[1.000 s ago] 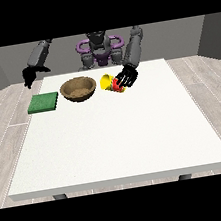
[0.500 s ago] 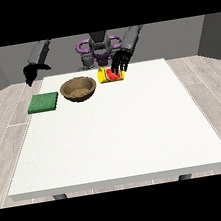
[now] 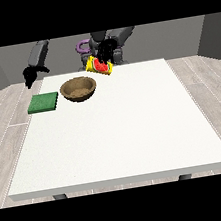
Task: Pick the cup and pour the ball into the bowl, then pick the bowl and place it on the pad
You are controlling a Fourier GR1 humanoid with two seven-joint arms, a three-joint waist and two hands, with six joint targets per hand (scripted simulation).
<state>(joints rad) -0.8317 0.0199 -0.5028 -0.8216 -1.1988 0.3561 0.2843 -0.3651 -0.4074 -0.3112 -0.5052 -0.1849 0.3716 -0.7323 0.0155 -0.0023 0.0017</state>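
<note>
Bowl (image 3: 79, 88) first: the brown, round bowl sits on the white table (image 3: 121, 131) near its far edge, toward the view's left, and serves as the landmark for everything else. Just beside the bowl on its left lies the flat green pad (image 3: 43, 102), close to it but not touching, at the table's left border. Above and to the right of the bowl, lifted clear of the table, is the yellow cup (image 3: 99, 66), tilted on its side with its red inside facing down toward the camera. The hand at the view's right (image 3: 104, 52) is wrapped around the cup from above, its black fingers closed on the cup's upper side. The ball cannot be made out, neither in the cup nor in the bowl. Above the pad in the view and higher than the bowl, the hand at the view's left (image 3: 29, 74) hangs in the air off the table's edge, holding nothing; whether its fingers are apart or together cannot be told.
</note>
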